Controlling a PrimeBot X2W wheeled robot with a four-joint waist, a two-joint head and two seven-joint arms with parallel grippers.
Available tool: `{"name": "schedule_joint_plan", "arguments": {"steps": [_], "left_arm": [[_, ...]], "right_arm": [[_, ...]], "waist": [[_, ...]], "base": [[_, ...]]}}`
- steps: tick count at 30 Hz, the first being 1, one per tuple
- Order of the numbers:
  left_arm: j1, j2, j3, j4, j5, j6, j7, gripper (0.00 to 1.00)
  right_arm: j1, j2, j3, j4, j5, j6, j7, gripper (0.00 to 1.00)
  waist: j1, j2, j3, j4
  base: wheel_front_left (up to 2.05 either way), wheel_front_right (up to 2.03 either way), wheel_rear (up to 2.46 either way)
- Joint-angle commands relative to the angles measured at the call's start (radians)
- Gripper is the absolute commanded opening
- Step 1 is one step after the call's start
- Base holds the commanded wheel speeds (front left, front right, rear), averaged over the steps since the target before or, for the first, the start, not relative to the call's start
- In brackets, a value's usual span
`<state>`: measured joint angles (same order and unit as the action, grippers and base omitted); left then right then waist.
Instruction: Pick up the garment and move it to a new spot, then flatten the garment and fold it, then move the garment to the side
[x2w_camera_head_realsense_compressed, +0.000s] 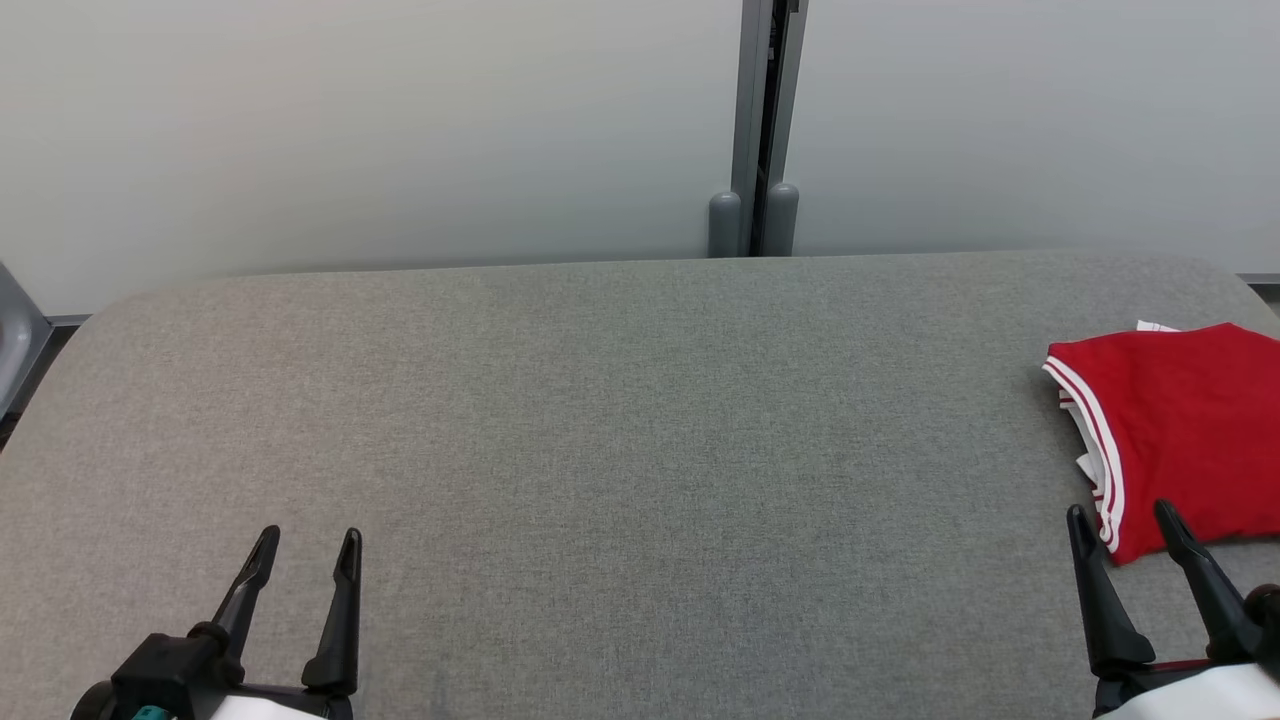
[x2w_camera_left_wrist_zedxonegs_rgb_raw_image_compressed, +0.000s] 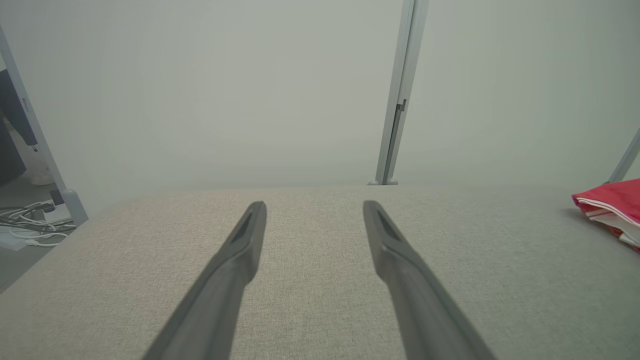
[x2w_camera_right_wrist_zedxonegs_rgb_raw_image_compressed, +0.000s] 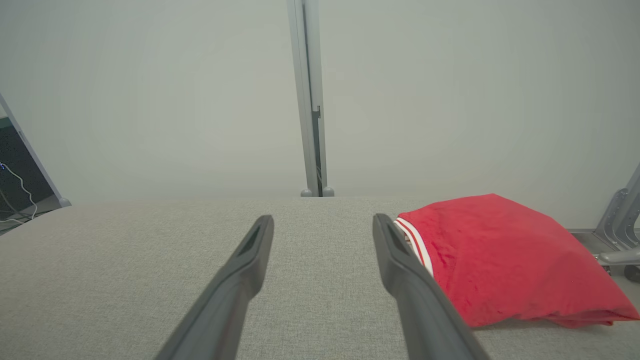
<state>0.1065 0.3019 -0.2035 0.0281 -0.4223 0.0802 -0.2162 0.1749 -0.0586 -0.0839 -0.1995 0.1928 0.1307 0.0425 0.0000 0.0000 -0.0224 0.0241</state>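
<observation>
You'll find the folded red garment (x2w_camera_head_realsense_compressed: 1170, 430) at the table's (x2w_camera_head_realsense_compressed: 600, 400) right edge, its right side cut off by the head view's frame. Your right gripper (x2w_camera_head_realsense_compressed: 1120, 513) is just on its near side, fingers spread wide and empty. One finger hides part of the white-striped hem; it isn't touching it. Your left gripper (x2w_camera_head_realsense_compressed: 309, 538), near left, is equally wide and empty.
</observation>
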Motion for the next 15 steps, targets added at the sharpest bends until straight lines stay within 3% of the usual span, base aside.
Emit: {"name": "schedule_joint_plan", "arguments": {"steps": [1,6,7,15], "left_arm": [[-0.017,0.004,0.001,0.002,-0.002,0.002,-0.005,1.00],[-0.020,0.005,0.001,0.009,-0.005,0.000,-0.010,1.00],[-0.009,0.000,-0.001,0.009,-0.001,0.000,-0.005,0.00],[-0.015,-0.032,0.001,0.043,-0.087,-0.011,0.003,0.00]], "right_arm": [[0.012,0.000,0.000,-0.003,0.007,0.000,0.000,1.00],[0.014,0.000,-0.002,-0.006,0.009,0.000,0.003,1.00],[0.003,0.000,0.000,-0.005,0.002,0.000,0.001,0.00],[-0.038,0.007,-0.015,0.075,0.097,0.000,0.024,0.00]], "waist": [[0.0000,0.0000,0.001,0.000],[0.0000,0.0000,0.004,0.001],[0.0000,0.0000,0.004,0.001],[0.0000,0.0000,0.005,0.000]], "base": [[0.00,0.00,0.00],[0.00,0.00,0.00],[0.00,0.00,0.00],[0.00,0.00,0.00]]}}
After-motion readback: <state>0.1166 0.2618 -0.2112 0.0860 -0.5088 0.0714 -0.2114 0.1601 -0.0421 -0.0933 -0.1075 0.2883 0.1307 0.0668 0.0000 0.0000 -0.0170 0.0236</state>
